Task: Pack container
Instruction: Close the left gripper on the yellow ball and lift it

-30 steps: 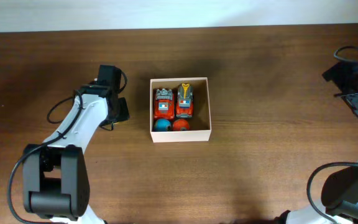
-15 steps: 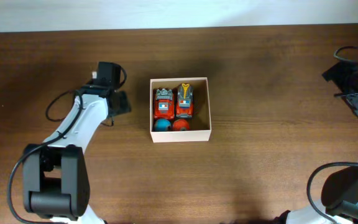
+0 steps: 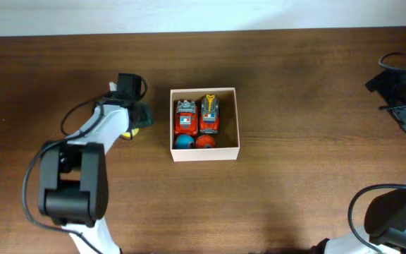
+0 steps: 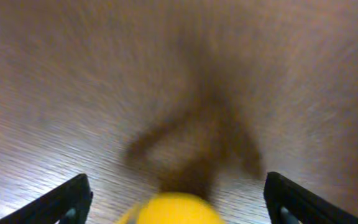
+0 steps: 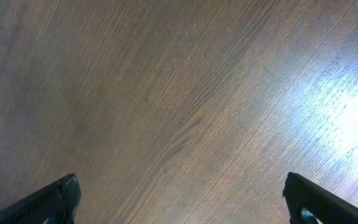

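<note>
Overhead, table (image 3: 294, 197): brown wood, fills most of the view.
left arm (image 3: 97, 134): white and black, on the left side, bent toward the container.
container (image 3: 204, 153): small white box, open on top, in the middle of the table, just right of the left gripper.
left gripper (image 3: 139, 116): fingers (image 4: 67, 202) wide apart, with the yellow ball between them but not touching; the wrist view is blurry.
right gripper (image 5: 180, 200): far right, well apart from the container, fingers wide apart over the wood.
toy trucks (image 3: 184, 118): two, red, side by side in the far part of the container.
small balls (image 3: 182, 142): one blue, one orange, at the container's near wall, blue on the left.
yellow ball (image 4: 173, 210): on the table, left of the container.
</note>
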